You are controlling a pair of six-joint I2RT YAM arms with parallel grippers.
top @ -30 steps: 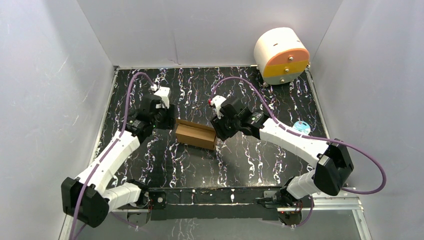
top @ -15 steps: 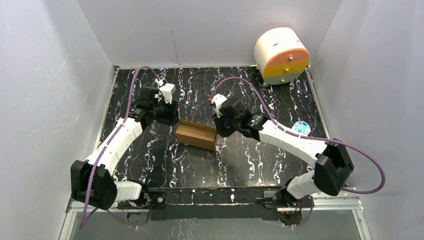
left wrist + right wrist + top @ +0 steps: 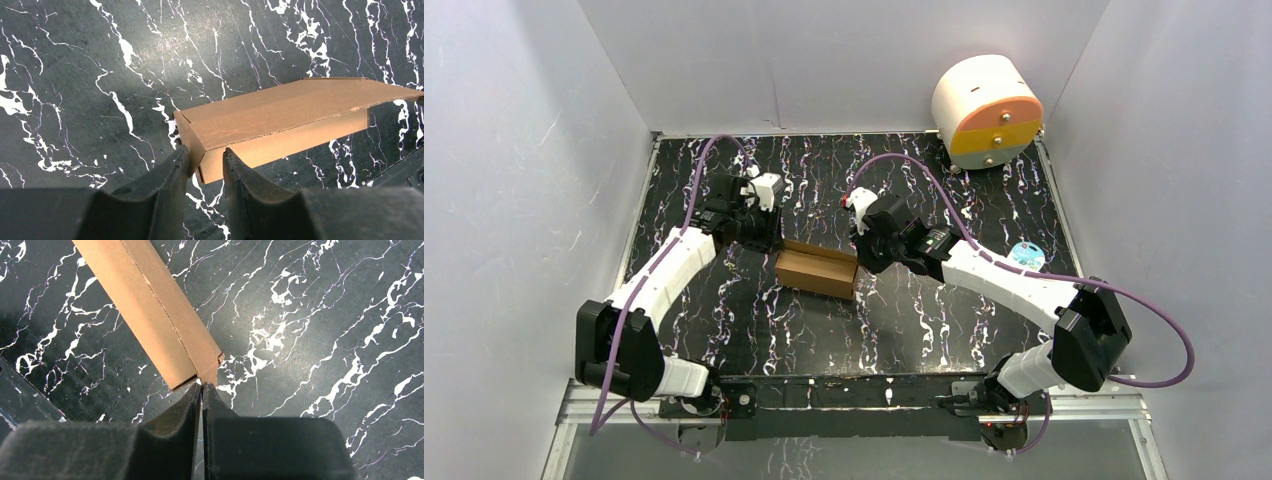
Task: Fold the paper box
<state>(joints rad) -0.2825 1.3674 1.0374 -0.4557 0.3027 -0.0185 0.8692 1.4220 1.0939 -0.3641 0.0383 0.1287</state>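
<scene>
- Top external view: the paper box (image 3: pixel 816 270) lies mid-table (image 3: pixel 924 180), a low brown carton between my two arms.
- It looks light and stiff but easily creased, so I judge it best taken by its end walls and flaps.
- My left fingers (image 3: pixel 170 190) stand narrowly apart, astride the box's end corner; I cannot tell whether they clamp it.
- My right fingers (image 3: pixel 175 415) are almost together and seem to pinch the opposite end flap's edge.
</scene>
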